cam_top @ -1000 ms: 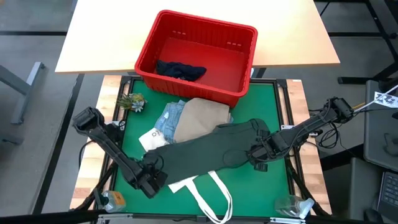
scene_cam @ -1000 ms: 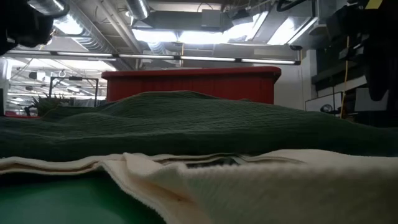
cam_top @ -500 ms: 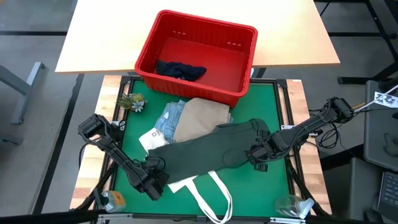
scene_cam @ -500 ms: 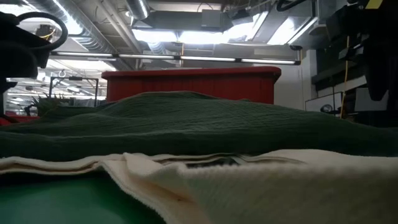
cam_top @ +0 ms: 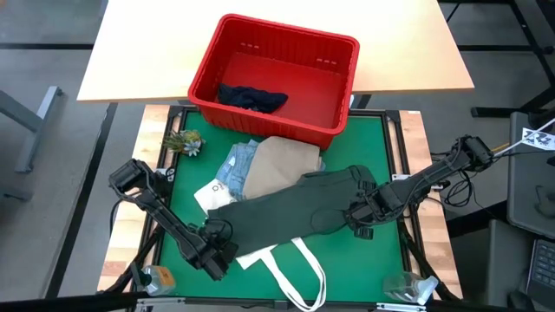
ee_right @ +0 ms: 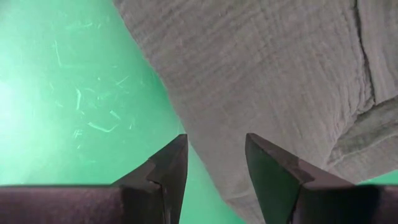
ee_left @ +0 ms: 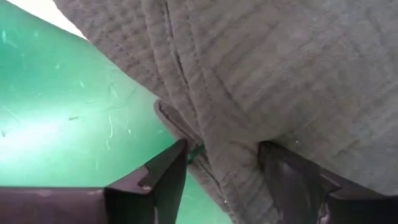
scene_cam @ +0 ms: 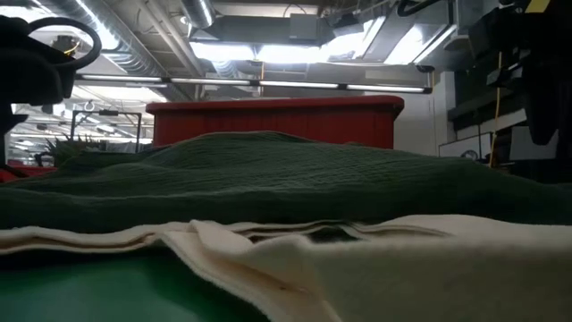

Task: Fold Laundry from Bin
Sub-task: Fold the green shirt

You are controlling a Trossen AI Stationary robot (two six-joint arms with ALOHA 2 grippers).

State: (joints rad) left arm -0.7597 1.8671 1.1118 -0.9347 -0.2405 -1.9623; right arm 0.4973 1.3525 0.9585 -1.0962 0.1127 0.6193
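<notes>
At the near edge of the green mat (cam_top: 386,147) we see the white tote bag (cam_top: 290,260), its straps looping toward us and its upper part tucked under the dark olive shirt (cam_top: 286,212). The shirt lies spread flat, its long axis running across the table from the near left corner up toward the right side, so it slants slightly away from us as it goes right. At its near left end we find the left gripper (cam_top: 222,249), down on the mat with its fingers (ee_left: 163,180) spread wide on either side of a fold of the shirt's edge, not pinched onto it. At the shirt's right end is the right gripper (cam_top: 358,215), its fingers (ee_right: 168,168) parted over the shirt; we cannot tell whether they touch the cloth. Just beyond the shirt, and partly under it, lies the beige cloth (cam_top: 282,160), with light blue jeans (cam_top: 236,166) beside it on the left. A small green plant (cam_top: 184,141) stands at the mat's far left corner. Farthest off, the red bin (cam_top: 334,117) straddles the mat's far edge and the pale table (cam_top: 139,52) beyond it, with a dark navy garment (cam_top: 251,97) heaped inside.
</notes>
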